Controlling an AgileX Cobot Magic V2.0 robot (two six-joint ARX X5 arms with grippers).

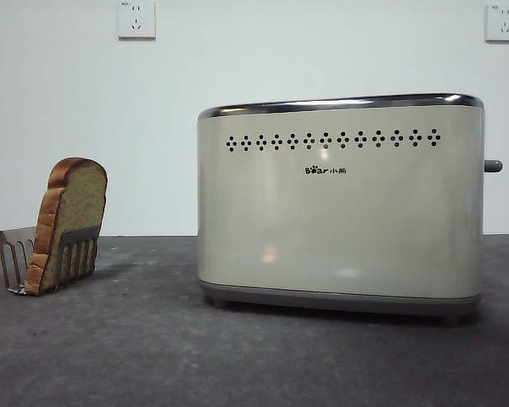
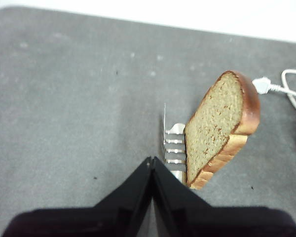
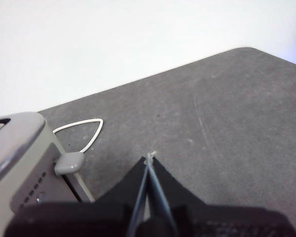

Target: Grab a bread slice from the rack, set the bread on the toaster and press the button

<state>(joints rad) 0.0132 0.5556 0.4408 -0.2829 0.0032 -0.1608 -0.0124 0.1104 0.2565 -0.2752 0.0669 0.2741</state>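
The slice of bread point(image 1: 68, 222) leans upright in the small grey rack point(image 1: 17, 254) at the far left of the table. The cream toaster point(image 1: 339, 203) stands to its right, with the grey button point(image 1: 493, 165) sticking out of its right narrow side. Neither arm shows in the front view. In the left wrist view the left gripper point(image 2: 151, 160) is shut and empty, its tips just short of the rack point(image 2: 173, 148) and beside the slice of bread point(image 2: 222, 128). The right gripper point(image 3: 149, 157) is shut and empty, hovering beside the button point(image 3: 69, 163) and the toaster point(image 3: 17, 163).
Two white wall sockets point(image 1: 136, 19) hang on the wall behind. A white power cable point(image 3: 81, 129) loops on the dark grey table point(image 1: 136, 339) behind the toaster, with its plug point(image 2: 261, 85) lying beyond the bread. The table's far edge point(image 2: 138, 22) meets the white wall.
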